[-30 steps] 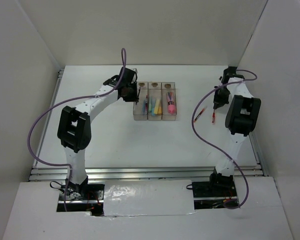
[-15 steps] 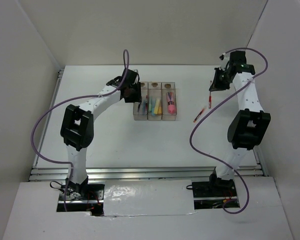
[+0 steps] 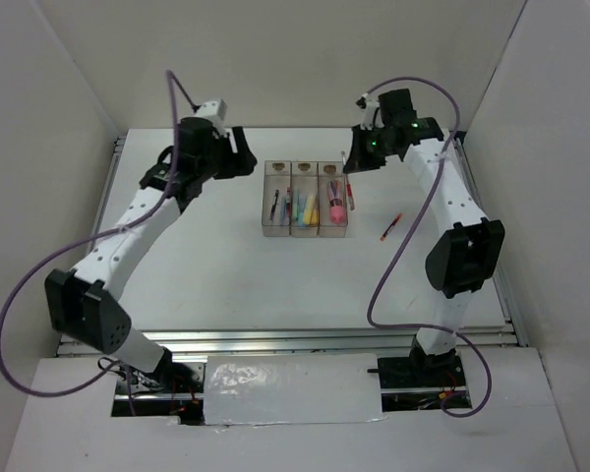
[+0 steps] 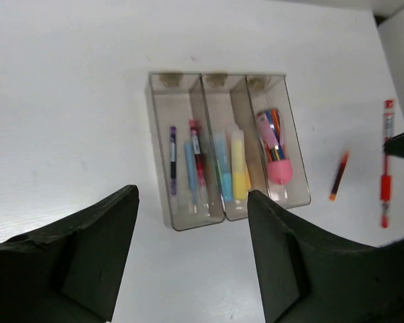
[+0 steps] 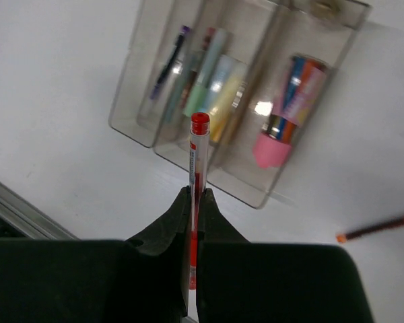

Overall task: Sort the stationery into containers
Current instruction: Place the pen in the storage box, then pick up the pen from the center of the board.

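The containers (image 3: 304, 234), three joined clear bins, sit mid-table and hold several pens. In the left wrist view the left bin (image 4: 157, 141) holds a dark purple pen (image 4: 173, 155), a blue one and a red one. The middle bin holds a yellow marker (image 4: 237, 165) and a blue one, and the right bin a clear tube of coloured pencils with a pink cap (image 4: 275, 151). My left gripper (image 3: 244, 162) (image 4: 192, 195) hangs open and empty, high and left of the bins. My right gripper (image 3: 354, 162) (image 5: 196, 192) is shut on a thin red pen (image 5: 198, 151) (image 3: 348, 187), beside the right bin's far end. A small orange-red pen (image 3: 390, 227) (image 4: 338, 176) (image 5: 377, 229) lies on the table right of the bins.
White walls close in the table at the back and both sides. A metal rail (image 3: 275, 339) runs along the near edge. Purple cables loop off both arms.
My left gripper lifted away from the left bin toward the back left and opened. My right gripper carried the red pen from the table's right side over to the bins.
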